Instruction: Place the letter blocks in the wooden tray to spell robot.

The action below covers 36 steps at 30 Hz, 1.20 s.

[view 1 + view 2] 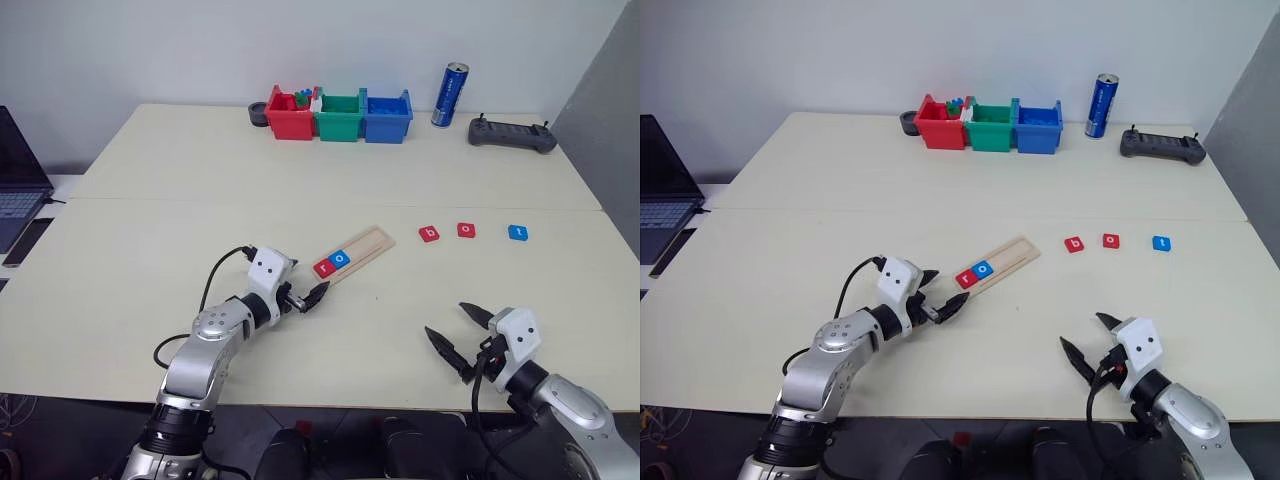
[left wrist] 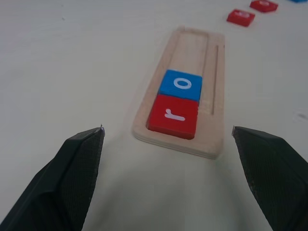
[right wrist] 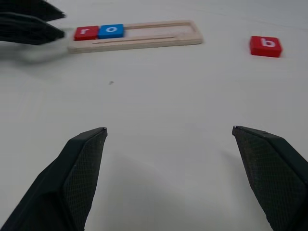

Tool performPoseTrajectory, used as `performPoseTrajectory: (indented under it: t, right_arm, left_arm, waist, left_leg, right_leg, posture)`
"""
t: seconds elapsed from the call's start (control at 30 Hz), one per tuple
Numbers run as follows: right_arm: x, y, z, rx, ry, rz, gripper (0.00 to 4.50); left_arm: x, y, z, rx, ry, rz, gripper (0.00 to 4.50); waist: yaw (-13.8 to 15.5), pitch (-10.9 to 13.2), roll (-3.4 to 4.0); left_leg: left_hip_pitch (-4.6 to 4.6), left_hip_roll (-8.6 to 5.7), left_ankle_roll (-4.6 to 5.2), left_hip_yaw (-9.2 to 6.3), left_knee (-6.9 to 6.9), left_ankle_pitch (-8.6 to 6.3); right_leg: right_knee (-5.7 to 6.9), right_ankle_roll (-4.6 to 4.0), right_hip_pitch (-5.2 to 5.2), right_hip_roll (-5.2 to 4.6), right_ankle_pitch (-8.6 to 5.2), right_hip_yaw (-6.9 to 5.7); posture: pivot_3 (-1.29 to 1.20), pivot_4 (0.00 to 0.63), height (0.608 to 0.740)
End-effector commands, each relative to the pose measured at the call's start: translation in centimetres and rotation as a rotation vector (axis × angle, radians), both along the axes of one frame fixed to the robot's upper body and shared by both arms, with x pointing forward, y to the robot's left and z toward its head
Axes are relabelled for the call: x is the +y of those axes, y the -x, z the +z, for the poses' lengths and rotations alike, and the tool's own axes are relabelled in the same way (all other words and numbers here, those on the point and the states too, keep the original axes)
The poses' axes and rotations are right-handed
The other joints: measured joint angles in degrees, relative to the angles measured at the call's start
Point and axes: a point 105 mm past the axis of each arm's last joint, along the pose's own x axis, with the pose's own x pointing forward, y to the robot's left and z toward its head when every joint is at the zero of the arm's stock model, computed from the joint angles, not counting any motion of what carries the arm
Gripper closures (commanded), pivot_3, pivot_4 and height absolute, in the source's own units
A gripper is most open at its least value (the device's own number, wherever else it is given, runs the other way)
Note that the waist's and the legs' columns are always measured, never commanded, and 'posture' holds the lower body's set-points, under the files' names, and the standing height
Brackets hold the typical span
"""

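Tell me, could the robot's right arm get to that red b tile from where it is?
Probably yes. The right gripper is open and empty, and only bare table lies between it and the red b tile, which sits alone.

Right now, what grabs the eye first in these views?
The wooden tray lies mid-table with a red r block and a blue o block at its near end, and the left gripper sits open just short of that end. To the tray's right, a red b block, a red o block and a blue t block lie in a row on the table. The right gripper hovers open, empty, near the front edge.
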Motion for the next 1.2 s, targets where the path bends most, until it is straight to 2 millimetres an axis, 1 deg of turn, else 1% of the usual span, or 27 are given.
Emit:
performPoseTrajectory:
  t: [0.03, 0.17, 0.27, 0.33, 0.43, 0.57, 0.73, 0.93, 1.1, 1.2]
  right_arm:
    - [1.0, 0.4, 1.3, -0.018, -0.010, 0.071, 0.06]
    - [1.0, 0.1, 1.4, -0.023, -0.008, 0.068, 0.06]
    - [1.0, 0.0, 1.4, -0.030, -0.007, 0.067, 0.06]
    - [1.0, -0.1, 1.5, -0.033, -0.008, 0.068, 0.06]
    - [1.2, 0.3, 1.5, -0.032, -0.008, 0.075, 0.06]
    - [1.2, 0.5, 1.5, -0.029, -0.007, 0.073, 0.06]
    - [1.1, 0.7, 1.6, -0.031, -0.006, 0.068, 0.06]
    - [1.2, 0.8, 1.8, -0.031, -0.002, 0.072, 0.06]
    - [1.1, 0.6, 2.0, -0.031, 0.004, 0.077, 0.06]
    - [0.7, 0.5, 2.0, -0.027, 0.012, 0.082, 0.06]
  left_arm:
    - [-0.6, -1.1, 0.5, -0.030, -0.043, -0.012, 0.00]
    - [-1.1, -1.9, -0.2, -0.011, -0.076, -0.017, 0.00]
    - [-1.9, -2.0, -0.9, 0.007, -0.113, -0.057, 0.00]
    - [-2.4, -2.1, -1.0, 0.012, -0.113, -0.071, 0.00]
    - [-3.2, -2.3, -0.5, 0.009, -0.090, -0.091, 0.00]
    - [-3.2, -2.1, -0.3, 0.006, -0.069, -0.099, 0.00]
    - [-3.8, -1.4, 0.5, -0.013, 0.002, -0.127, 0.00]
    - [-3.4, -1.2, -0.1, 0.020, 0.016, -0.097, 0.00]
    - [-3.4, -1.1, -0.5, 0.035, 0.012, -0.092, 0.00]
    - [-3.8, -1.2, -0.4, 0.037, 0.019, -0.081, 0.00]
  waist:
    - [0.01, 0.00, 0.00]
    - [-0.04, 0.00, 0.00]
    - [0.06, 0.00, 0.00]
    - [0.16, -0.01, -0.02]
    - [0.36, -0.02, -0.02]
    - [0.23, -0.02, -0.03]
    - [0.18, -0.02, -0.03]
    - [0.17, -0.02, -0.02]
    - [0.17, -0.02, -0.02]
    - [0.17, -0.02, -0.02]
  left_leg:
    - [0.00, 0.00, 0.00, 0.00, 0.01, 0.00]
    - [0.00, -0.01, 0.00, 0.00, 0.01, 0.00]
    - [-0.01, -0.02, 0.00, -0.01, 0.01, 0.00]
    - [0.00, -0.04, 0.00, -0.01, 0.02, 0.00]
    - [0.00, -0.07, 0.00, -0.04, 0.05, 0.00]
    - [-0.01, -0.07, 0.00, -0.05, 0.07, 0.00]
    - [-0.01, -0.06, 0.00, -0.05, 0.06, 0.00]
    - [-0.01, -0.06, 0.00, -0.05, 0.06, 0.00]
    - [-0.01, -0.06, 0.00, -0.05, 0.07, 0.00]
    - [-0.01, -0.06, 0.00, -0.05, 0.07, 0.00]
  right_leg:
    - [0.00, 0.00, 0.01, 0.00, 0.00, -0.01]
    - [0.00, 0.00, 0.01, 0.00, 0.00, -0.02]
    - [-0.01, 0.00, 0.01, -0.01, 0.00, -0.02]
    - [-0.02, 0.00, 0.03, -0.03, 0.00, -0.02]
    - [-0.02, 0.01, 0.06, -0.07, 0.00, -0.04]
    - [-0.01, 0.01, 0.06, -0.07, 0.00, -0.05]
    - [0.00, 0.01, 0.04, -0.06, 0.00, -0.05]
    - [0.00, 0.01, 0.05, -0.06, 0.00, -0.05]
    - [0.00, 0.01, 0.05, -0.06, 0.00, -0.05]
    - [0.00, 0.01, 0.05, -0.06, 0.00, -0.05]
  posture:
    - [0.00, 0.150, 0.740]
    - [0.00, 0.150, 0.740]
    - [0.00, 0.150, 0.740]
    - [0.00, 0.150, 0.740]
    - [0.00, 0.150, 0.740]
    - [0.00, 0.150, 0.740]
    - [0.00, 0.150, 0.740]
    - [0.00, 0.150, 0.740]
    - [0.00, 0.150, 0.740]
    - [0.00, 0.150, 0.740]
